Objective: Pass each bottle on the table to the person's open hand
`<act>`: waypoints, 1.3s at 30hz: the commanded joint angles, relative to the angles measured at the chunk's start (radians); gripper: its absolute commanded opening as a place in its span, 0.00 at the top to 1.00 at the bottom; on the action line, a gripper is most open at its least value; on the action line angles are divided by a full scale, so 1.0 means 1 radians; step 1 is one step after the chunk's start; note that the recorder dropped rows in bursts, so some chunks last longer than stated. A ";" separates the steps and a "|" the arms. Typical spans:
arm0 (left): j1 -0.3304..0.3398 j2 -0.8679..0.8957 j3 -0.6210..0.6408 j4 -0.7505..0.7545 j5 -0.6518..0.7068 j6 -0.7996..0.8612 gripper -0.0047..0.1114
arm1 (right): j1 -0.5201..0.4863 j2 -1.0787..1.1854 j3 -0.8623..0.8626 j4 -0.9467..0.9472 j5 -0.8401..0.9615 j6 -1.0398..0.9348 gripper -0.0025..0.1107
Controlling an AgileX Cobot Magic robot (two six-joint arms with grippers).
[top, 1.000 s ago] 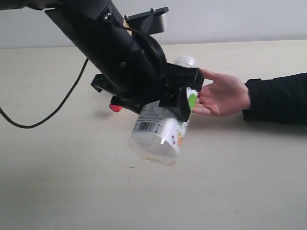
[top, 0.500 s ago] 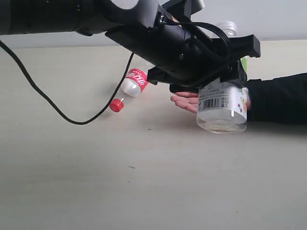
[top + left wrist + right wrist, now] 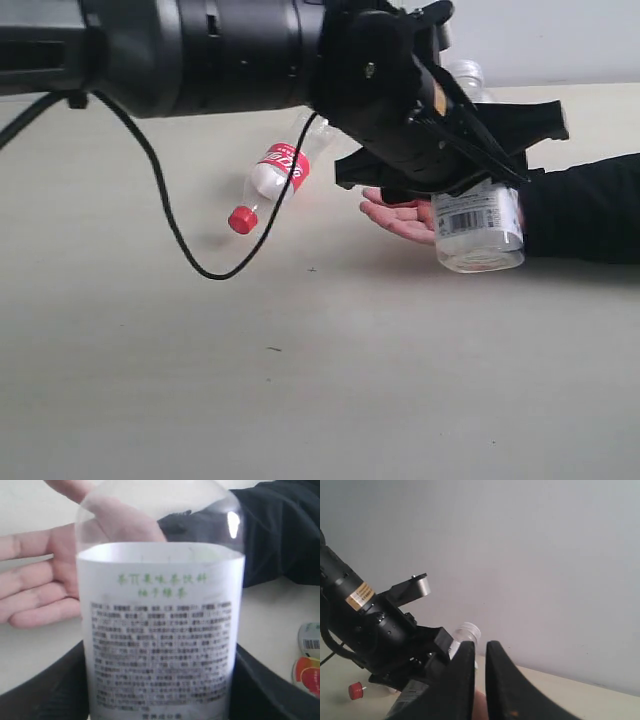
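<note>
**A:** Where is the bottle that is being handed over?

**B:** The clear plastic bottle with the white printed label (image 3: 480,215) is in the air, neck up. The left arm's black fingers (image 3: 47,690) are clamped on it, one on each side of its labelled body.

**A:** And the person?

**B:** An open bare hand (image 3: 398,214), palm up, comes out of a black sleeve (image 3: 590,205). It reaches in from the right, low over the pale beige wood-grain surface (image 3: 300,400). The held bottle hangs at the heel of that palm, near the wrist. I cannot tell whether its base touches the skin.

**A:** What about the right arm?

**B:** The right arm's black fingers (image 3: 502,685) are drawn almost together, with only a thin slit between them. Nothing is between them.

**A:** Is anything else on the surface?

**B:** A clear plastic bottle with a red label and red cap (image 3: 272,180) lies behind the left arm, cap towards the camera and apart from the hand. A thin black cable (image 3: 165,215) loops down from the arm. In the left wrist view, a white-labelled item with a barcode (image 3: 311,639) and a red-and-yellow item (image 3: 307,672) show beside the sleeve. Both are too cropped to name.
</note>
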 commanded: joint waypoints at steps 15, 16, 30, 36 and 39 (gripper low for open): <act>-0.018 0.140 -0.152 0.255 0.100 -0.285 0.96 | -0.004 -0.004 0.002 -0.001 -0.012 -0.009 0.89; -0.018 0.146 -0.157 0.253 0.102 -0.285 0.96 | -0.004 -0.004 0.002 -0.001 -0.012 -0.009 0.89; -0.005 0.198 -0.157 0.245 0.088 -0.279 0.96 | -0.004 -0.004 0.002 -0.001 0.004 -0.009 0.89; 0.003 0.198 -0.157 0.235 0.083 -0.263 0.93 | -0.004 -0.004 0.002 -0.001 0.004 -0.009 0.89; 0.013 0.198 -0.157 0.235 0.072 -0.263 0.83 | -0.004 -0.004 0.002 -0.001 0.004 -0.009 0.89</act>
